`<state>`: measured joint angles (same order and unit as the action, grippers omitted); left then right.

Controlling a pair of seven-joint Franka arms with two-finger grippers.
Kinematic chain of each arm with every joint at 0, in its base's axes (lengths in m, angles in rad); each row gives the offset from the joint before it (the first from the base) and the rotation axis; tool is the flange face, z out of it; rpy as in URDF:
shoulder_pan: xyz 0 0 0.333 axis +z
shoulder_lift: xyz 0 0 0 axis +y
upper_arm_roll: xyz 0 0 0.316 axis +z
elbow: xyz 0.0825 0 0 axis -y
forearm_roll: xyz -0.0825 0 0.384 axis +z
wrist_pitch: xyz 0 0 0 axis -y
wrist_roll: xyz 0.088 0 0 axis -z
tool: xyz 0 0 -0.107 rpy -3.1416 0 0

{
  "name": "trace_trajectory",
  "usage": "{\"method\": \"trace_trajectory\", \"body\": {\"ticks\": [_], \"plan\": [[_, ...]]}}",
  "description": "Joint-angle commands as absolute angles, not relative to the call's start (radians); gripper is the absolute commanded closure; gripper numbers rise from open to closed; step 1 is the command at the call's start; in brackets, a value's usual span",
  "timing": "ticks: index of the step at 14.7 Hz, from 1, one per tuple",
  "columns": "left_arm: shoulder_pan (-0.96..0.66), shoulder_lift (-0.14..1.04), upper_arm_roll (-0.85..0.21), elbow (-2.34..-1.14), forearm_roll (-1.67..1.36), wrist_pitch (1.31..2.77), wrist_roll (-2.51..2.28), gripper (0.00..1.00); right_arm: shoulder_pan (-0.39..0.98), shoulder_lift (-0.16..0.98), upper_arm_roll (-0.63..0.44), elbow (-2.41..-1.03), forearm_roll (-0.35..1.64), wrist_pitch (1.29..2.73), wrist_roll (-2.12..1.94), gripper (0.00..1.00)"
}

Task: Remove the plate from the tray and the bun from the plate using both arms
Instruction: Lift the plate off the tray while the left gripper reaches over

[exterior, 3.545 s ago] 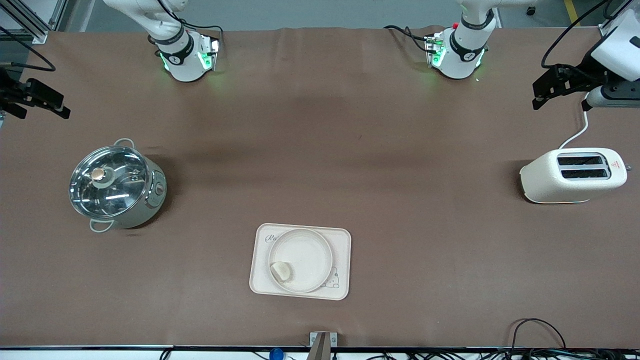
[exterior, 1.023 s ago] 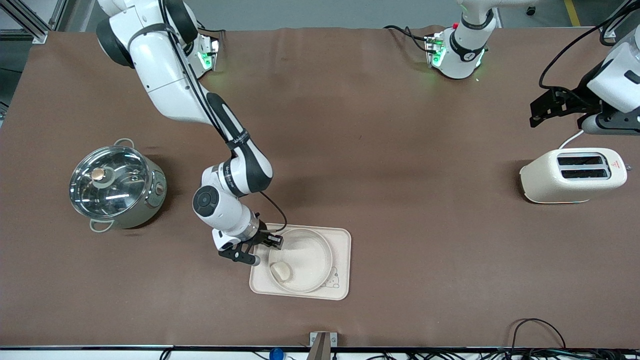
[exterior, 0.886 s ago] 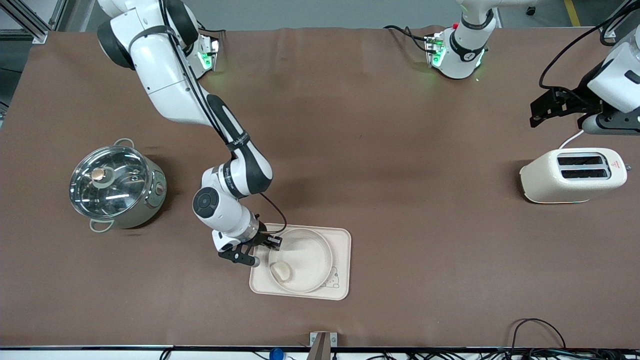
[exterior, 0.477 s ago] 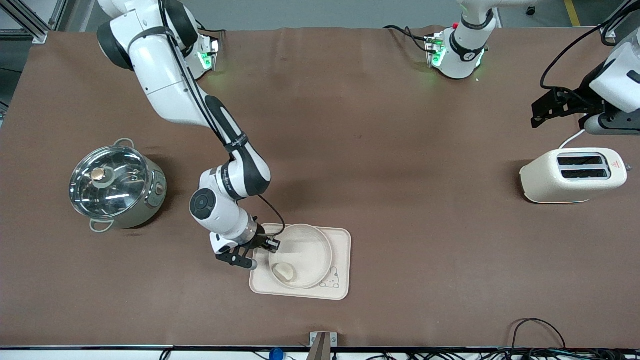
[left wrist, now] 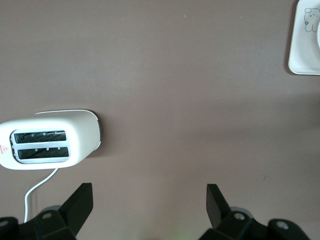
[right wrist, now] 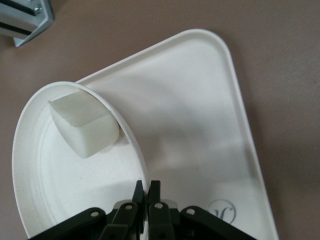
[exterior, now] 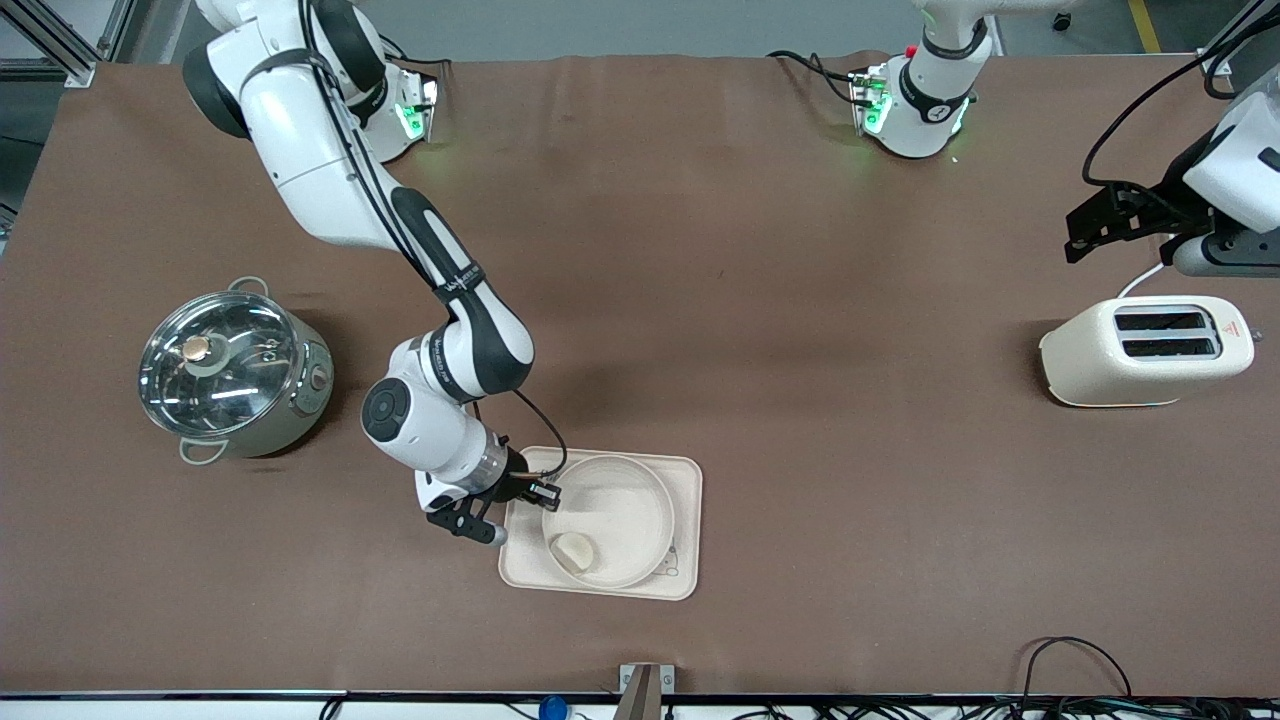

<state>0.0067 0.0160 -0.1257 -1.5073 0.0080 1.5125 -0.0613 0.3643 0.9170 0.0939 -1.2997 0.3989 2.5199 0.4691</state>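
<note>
the right hand [exterior: 537, 494] is clamped on the plate [exterior: 607, 521] rim; the plate is held just above the tray [exterior: 690, 530], bun [exterior: 574, 551] in it. neither removal done. the left hand [left wrist: 149, 200], fingers apart, waits above the toaster [exterior: 1146, 350].

Bare table [exterior: 700, 300] lies between pot [exterior: 232, 372] and toaster [exterior: 1145, 350]; right arm [exterior: 440, 370] blocks the tray's [exterior: 685, 520] pot-side edge.
</note>
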Motion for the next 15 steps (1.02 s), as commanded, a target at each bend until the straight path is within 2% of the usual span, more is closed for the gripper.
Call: {"method": "trace_trajectory", "body": {"ticks": [1,4,8,11,15], "plan": [[-0.002,0.031,-0.129,-1.491,0.005,1.526,-0.064,0.0,0.342,0.787,0.147,-1.469,0.423,2.552,0.45,1.0],[-0.008,0.05,-0.136,-1.494,-0.008,1.526,-0.069,0.0,0.336,0.668,0.23,-1.74,0.423,2.763,0.42,1.0],[-0.046,0.075,-0.159,-1.554,-0.009,1.552,-0.201,0.0,0.246,0.546,0.375,-2.003,0.423,2.905,0.416,1.0],[-0.046,0.106,-0.199,-1.656,-0.009,1.67,-0.285,0.0,0.193,0.494,0.42,-2.12,0.423,2.916,0.365,1.0],[-0.051,0.236,-0.296,-1.684,-0.006,1.8,-0.55,0.0,0.175,0.502,0.42,-2.175,0.423,2.977,0.301,1.0]]}}
